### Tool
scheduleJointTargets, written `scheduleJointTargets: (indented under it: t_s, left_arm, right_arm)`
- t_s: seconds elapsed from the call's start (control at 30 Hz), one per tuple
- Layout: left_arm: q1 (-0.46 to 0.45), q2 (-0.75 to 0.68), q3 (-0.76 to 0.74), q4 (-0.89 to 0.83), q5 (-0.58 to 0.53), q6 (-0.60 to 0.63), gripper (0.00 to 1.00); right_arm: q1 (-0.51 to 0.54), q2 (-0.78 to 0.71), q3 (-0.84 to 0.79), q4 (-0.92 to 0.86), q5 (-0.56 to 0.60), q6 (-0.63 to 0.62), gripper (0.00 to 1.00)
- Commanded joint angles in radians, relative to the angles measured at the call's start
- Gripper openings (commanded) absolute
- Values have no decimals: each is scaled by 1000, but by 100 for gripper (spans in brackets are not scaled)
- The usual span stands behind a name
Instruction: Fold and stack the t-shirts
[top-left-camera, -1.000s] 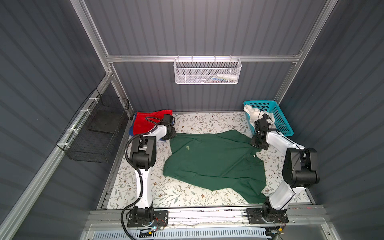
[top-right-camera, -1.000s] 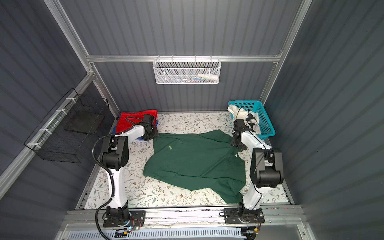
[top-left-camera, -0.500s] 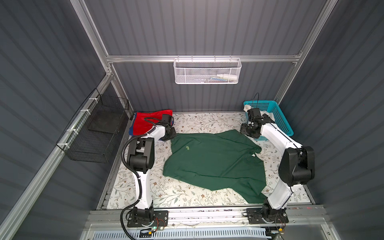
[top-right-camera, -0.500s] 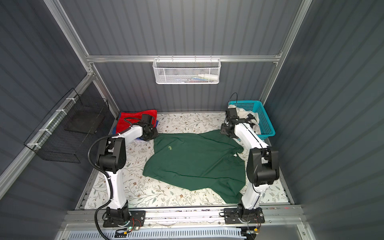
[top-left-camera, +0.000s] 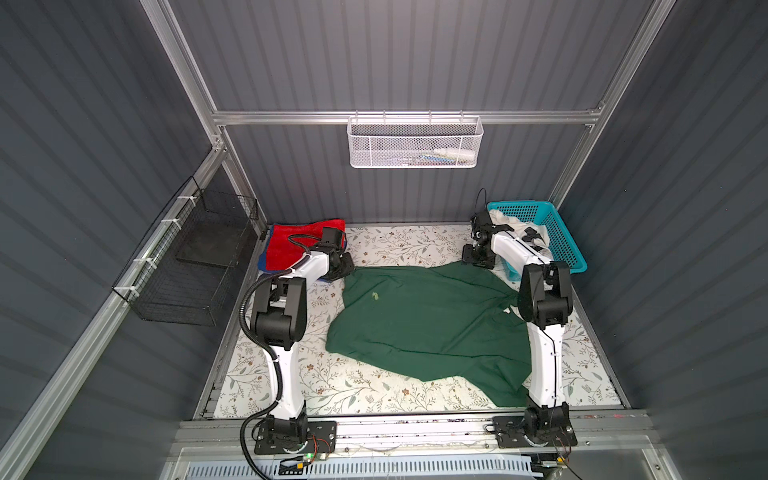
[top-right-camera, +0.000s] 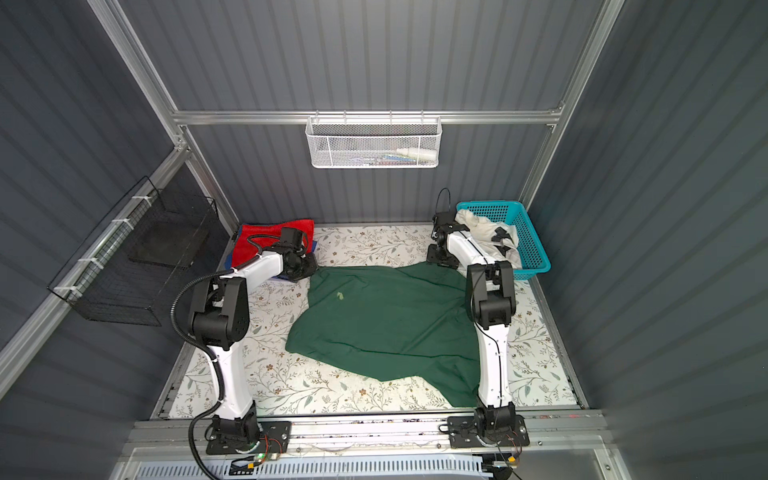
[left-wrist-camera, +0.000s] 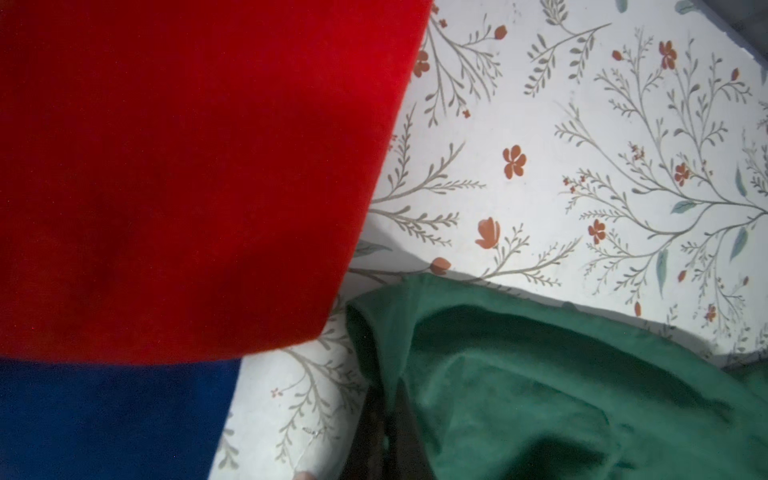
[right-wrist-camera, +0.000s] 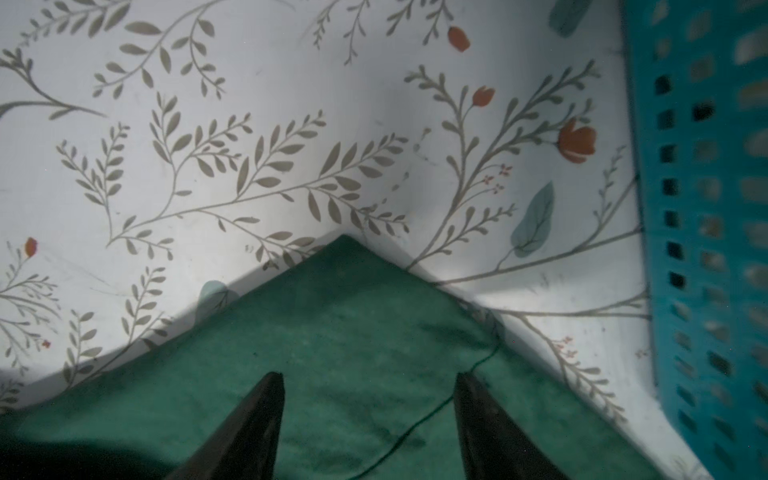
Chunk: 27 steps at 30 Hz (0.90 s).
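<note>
The large t-shirt (top-left-camera: 424, 320) spread mid-table was dark green, plain but for a small pale green speck (top-left-camera: 375, 296) toward its left. At the far left, the red t-shirt (top-left-camera: 282, 249) was bright and plain, and the blue t-shirt (left-wrist-camera: 104, 415) was royal blue. The table cover (top-left-camera: 399, 245) was white with grey-green sprigs and rust-red flowers. The far-right basket (top-left-camera: 559, 232) was turquoise lattice; the white t-shirt (top-left-camera: 513, 222) bore black marks.

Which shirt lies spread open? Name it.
The dark green shirt, unfolded mid-table; the red shirt sits folded on the blue shirt, the white shirt bunched in the basket.
</note>
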Motion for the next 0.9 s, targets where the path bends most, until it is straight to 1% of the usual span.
scheduleJointTargets:
  t_s: [0.0, 0.13, 0.2, 0.27, 0.4, 0.5, 0.6, 0.63, 0.7, 0.73, 0.8, 0.87]
  left_arm:
    - [3, 33, 27, 3, 42, -2, 0]
    - [3, 42, 36, 6, 68, 0, 0]
    - [3, 38, 35, 8, 71, 1, 0]
    - [3, 32, 36, 4, 75, 5, 0]
    - [3, 22, 44, -13, 76, 16, 0]
    - [3, 14, 51, -18, 82, 18, 0]
    - [3, 11, 59, -26, 82, 19, 0]
    - [3, 12, 61, -28, 82, 18, 0]
    - [3, 14, 67, -33, 84, 21, 0]
    - [3, 16, 70, -36, 82, 22, 0]
    - [3, 26, 84, -49, 85, 28, 0]
    - [3, 32, 96, -60, 83, 29, 0]
  right_arm:
    - [2, 51, 86, -59, 15, -16, 68]
    - [2, 152, 226, -162, 31, -15, 68]
    - [3, 183, 255, -185, 49, -5, 68]
    - [2, 209, 287, -210, 57, -3, 62]
    - [2, 219, 300, -201, 50, -1, 62]
    - [2, 233, 305, -190, 22, -4, 61]
    - [2, 256, 323, -194, -8, -2, 56]
    - [2, 263, 328, -194, -13, -3, 52]
    - [3, 274, 344, -196, -21, -8, 36]
    - [2, 275, 351, -192, -22, -11, 30]
    - [2, 274, 361, -185, -16, -16, 15]
    - [2, 271, 373, -175, -9, -25, 3]
